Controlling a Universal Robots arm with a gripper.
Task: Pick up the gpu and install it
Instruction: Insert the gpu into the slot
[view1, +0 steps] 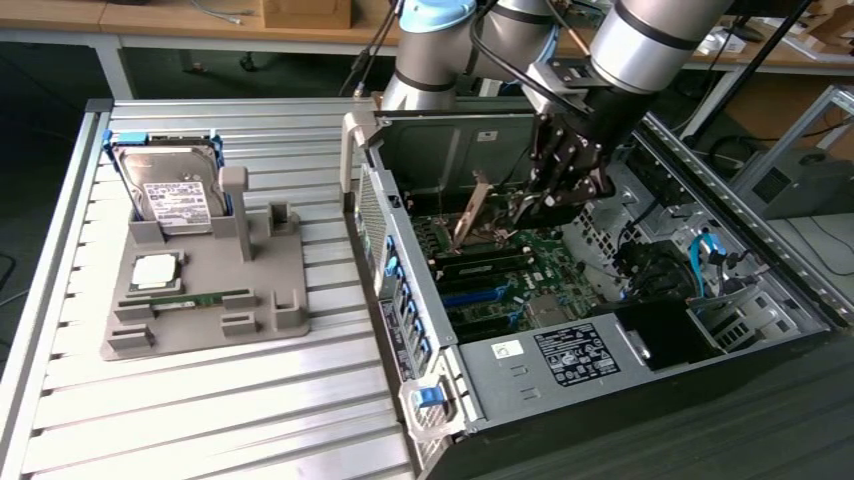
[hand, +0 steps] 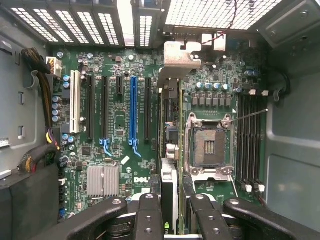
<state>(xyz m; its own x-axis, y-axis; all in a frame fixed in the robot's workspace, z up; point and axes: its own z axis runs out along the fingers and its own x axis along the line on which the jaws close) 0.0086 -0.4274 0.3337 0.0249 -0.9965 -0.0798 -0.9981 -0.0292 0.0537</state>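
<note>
1. I reach down into an open tower computer case (view1: 521, 390) that lies on its side, motherboard (hand: 115, 125) facing up.
2. The gpu (hand: 169, 130) hangs edge-on over the board, its silvery bracket toward the perforated rear wall. I judge it is turned this way to line up with an expansion slot.
3. My jaws are partly closed and pinch the card's near end between them. It looks not yet seated.
</note>
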